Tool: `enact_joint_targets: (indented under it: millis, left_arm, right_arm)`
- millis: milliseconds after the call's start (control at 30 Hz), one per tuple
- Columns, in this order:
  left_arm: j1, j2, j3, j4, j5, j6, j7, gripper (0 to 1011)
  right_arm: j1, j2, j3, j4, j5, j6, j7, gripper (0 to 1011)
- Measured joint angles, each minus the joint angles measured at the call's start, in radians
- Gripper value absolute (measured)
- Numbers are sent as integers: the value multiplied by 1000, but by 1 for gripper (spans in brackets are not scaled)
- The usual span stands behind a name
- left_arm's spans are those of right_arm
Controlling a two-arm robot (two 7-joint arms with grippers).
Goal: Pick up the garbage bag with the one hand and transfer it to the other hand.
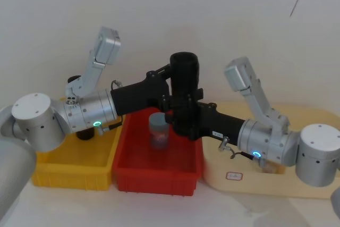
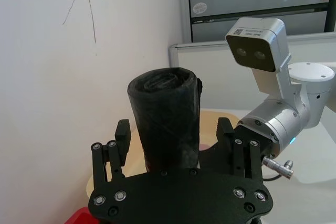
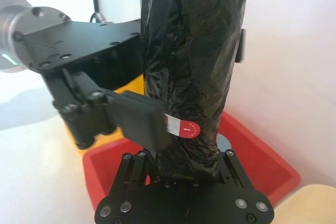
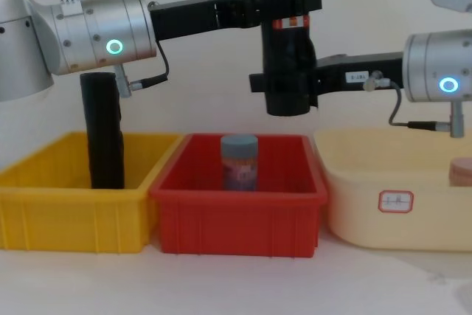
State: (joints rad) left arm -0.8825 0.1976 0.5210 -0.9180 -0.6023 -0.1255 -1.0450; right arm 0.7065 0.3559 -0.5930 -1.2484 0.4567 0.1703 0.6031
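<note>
The garbage bag (image 4: 286, 42) is a thick black roll of crinkled plastic, held upright in the air above the red bin (image 4: 237, 204); a narrow red-and-white label band (image 3: 182, 127) wraps it partway up. The left gripper (image 1: 169, 90) is open around it at the band, with the right gripper (image 1: 183, 116) closed around its lower end; only the right one grips it.

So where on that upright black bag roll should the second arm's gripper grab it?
Probably low down, below the label band. The garbage bag hangs upright over the red bin, with the left gripper open around its upper part. The right gripper comes in level from the right and closes around the free lower end.
</note>
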Motion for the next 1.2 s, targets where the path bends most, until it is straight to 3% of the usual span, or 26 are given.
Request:
enact_joint_targets:
  millis: [433, 800, 1200]
  left_arm:
    - [0, 0, 0, 0, 0, 0, 0, 1001]
    - [0, 0, 0, 0, 0, 0, 0, 1001]
    - [0, 0, 0, 0, 0, 0, 0, 1001]
  right_arm:
    - [-42, 37, 49, -38, -7, 27, -84, 489]
    - [-79, 82, 116, -66, -15, 73, -174, 489]
    - [-88, 114, 178, -39, -27, 121, -258, 489]
